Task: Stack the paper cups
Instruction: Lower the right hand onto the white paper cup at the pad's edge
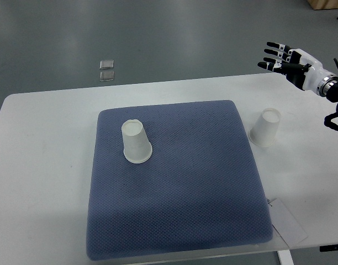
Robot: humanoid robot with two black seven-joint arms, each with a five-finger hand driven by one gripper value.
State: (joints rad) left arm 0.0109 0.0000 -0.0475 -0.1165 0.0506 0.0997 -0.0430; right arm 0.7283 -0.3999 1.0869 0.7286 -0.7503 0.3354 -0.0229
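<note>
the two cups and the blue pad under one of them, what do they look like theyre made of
Cup on the pad and cup on the table: probably paper, matte white with thin walls and a rolled rim; both stand upside down.
Blue pad: looks like woven or knitted fabric over soft padding, going by its fine dotted texture, dull finish and rounded edges.

Two white paper cups sit upside down, rims down and closed bases up, well apart from each other. One cup [137, 142] stands on the left part of a blue textured mat [174, 221], leaning slightly in the steep view. The second cup [265, 127] rests on the white table [42, 165], just beside the mat's right edge near its far corner. Neither is stacked.
</note>
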